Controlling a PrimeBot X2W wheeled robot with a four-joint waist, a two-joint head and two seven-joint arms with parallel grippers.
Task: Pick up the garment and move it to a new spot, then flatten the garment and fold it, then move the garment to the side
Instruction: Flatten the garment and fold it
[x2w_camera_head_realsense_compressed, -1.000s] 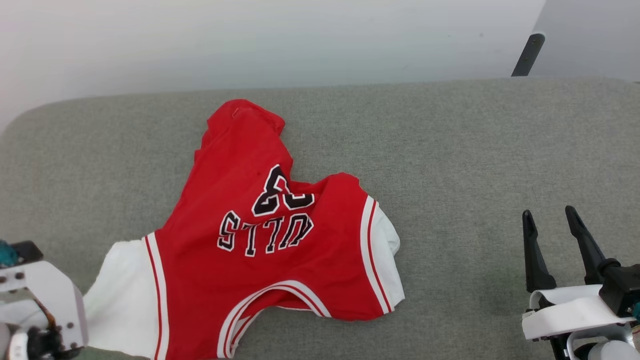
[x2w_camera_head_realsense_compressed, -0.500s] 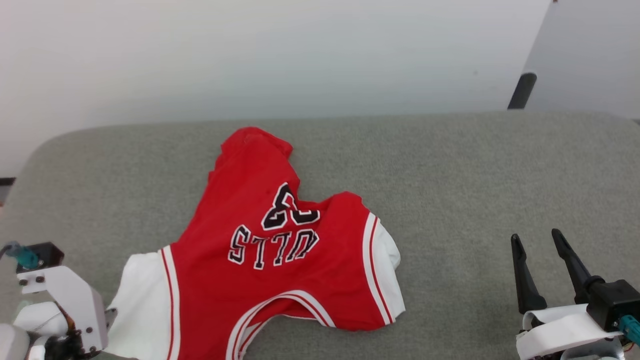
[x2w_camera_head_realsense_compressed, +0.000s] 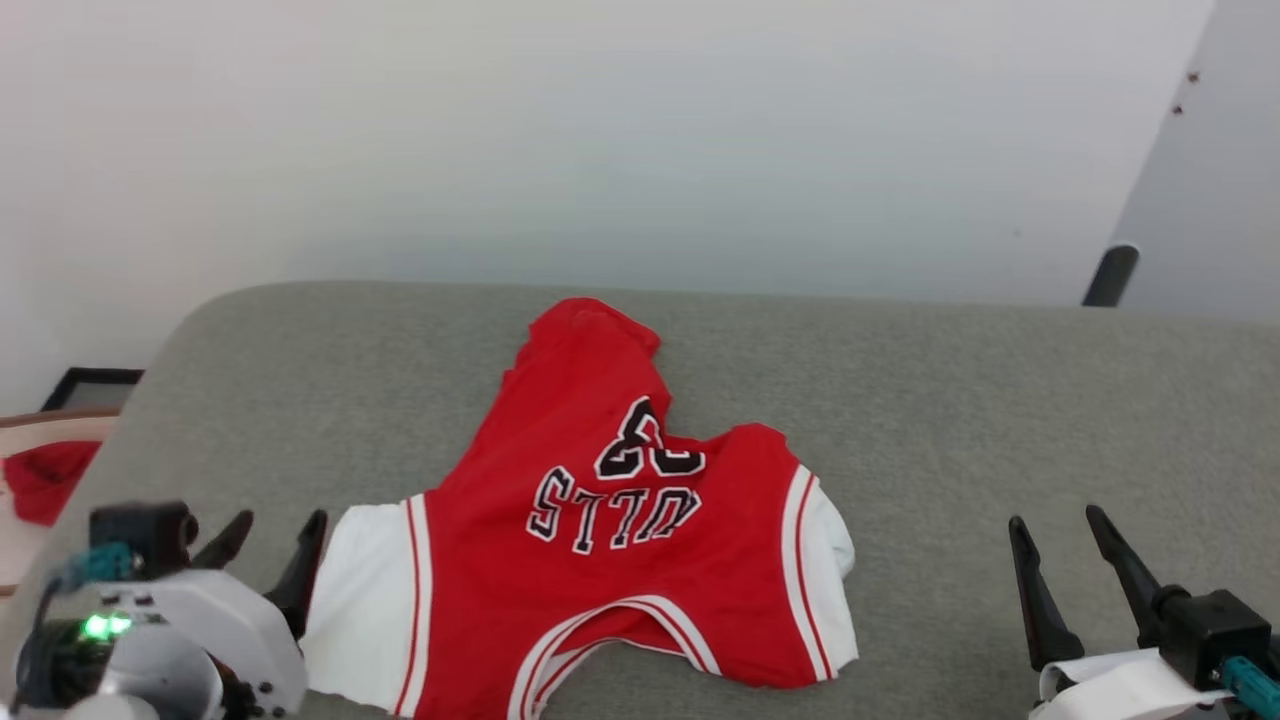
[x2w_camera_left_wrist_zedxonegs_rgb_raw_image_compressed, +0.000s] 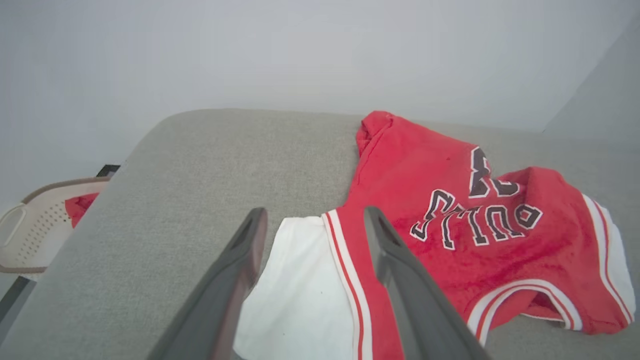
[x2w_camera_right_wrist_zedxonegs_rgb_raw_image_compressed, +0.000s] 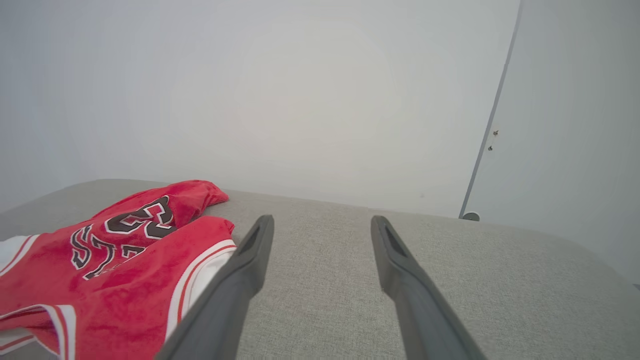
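Bare lab-like room: grey cloth-covered table (x2w_camera_head_realsense_compressed: 950, 400), blank white wall (x2w_camera_head_realsense_compressed: 600, 140), perforated laundry basket (x2w_camera_left_wrist_zedxonegs_rgb_raw_image_compressed: 40, 225)

garment (x2w_camera_head_realsense_compressed: 620, 560): near edge cut off at bottom, number partly lost in a fold | basket (x2w_camera_left_wrist_zedxonegs_rgb_raw_image_compressed: 35, 225): cut off at left, red cloth (x2w_camera_left_wrist_zedxonegs_rgb_raw_image_compressed: 77, 209) inside partly hidden

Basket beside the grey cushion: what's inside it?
A red cloth lies inside the pale basket. The grey cushion covers the basket's other side, so anything else inside is hidden.
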